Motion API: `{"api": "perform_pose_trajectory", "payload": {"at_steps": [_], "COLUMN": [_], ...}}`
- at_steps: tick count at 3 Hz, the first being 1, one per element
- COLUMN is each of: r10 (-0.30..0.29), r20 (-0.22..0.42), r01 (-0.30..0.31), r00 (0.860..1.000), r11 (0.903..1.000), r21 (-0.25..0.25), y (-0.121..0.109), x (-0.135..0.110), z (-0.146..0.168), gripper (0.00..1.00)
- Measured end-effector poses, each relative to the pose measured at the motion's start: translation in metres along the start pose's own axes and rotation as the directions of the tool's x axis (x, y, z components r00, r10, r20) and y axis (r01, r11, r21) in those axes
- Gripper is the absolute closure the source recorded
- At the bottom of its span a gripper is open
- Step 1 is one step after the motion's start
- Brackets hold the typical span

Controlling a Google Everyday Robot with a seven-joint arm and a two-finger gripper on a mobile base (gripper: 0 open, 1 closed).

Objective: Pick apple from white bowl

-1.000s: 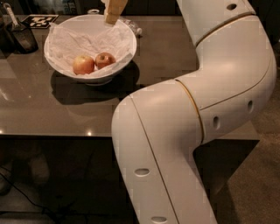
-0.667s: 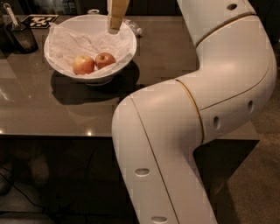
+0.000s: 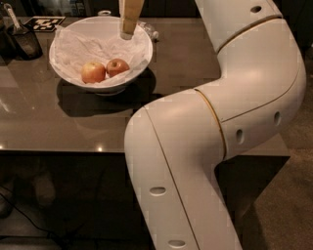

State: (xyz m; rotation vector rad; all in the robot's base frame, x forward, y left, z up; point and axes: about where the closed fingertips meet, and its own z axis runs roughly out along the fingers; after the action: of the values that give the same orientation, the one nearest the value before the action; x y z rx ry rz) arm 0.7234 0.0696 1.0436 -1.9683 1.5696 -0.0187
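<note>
White casing of the robot's arm [image 3: 195, 146] fills the foreground, its elbow overhanging the near edge of the dark, glossy table [image 3: 73, 127]. Beyond it, toward the table's left, sits the white bowl [image 3: 143, 61], lined with crumpled paper [image 3: 93, 46]. The apple [image 3: 117, 67], the darker red of two, lies low against the near wall, just beside a larger orange-patched apple [image 3: 93, 72] on its left. The tan gripper [image 3: 127, 33] has kept its height over the past second and now hangs within the bowl's far rim, above and behind the apple. Whether it is open or closed cannot be told. Its position suggests the reach is under way, with the grasp still to come. Bare tabletop lies right of the bowl. A dark container [image 3: 24, 41] holding a utensil [image 3: 11, 12] crowds the far left corner.
</note>
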Motion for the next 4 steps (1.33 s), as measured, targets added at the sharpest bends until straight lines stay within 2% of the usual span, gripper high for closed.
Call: {"api": "perform_pose_trajectory", "payload": {"at_steps": [2, 3, 4], "r10": [0.066, 0.079, 0.063], "r20": [-0.025, -0.04, -0.097], "r01": [-0.067, -0.082, -0.074], "r00": [0.998, 0.996, 0.993], "r11": [0.9974, 0.9946, 0.9901], "r21": [-0.028, -0.064, -0.119], "y": [0.0, 0.006, 0.016], "x": [0.022, 0.028, 0.031], "z": [0.03, 0.048, 0.066], "gripper": [0.0, 0.0, 0.0]}}
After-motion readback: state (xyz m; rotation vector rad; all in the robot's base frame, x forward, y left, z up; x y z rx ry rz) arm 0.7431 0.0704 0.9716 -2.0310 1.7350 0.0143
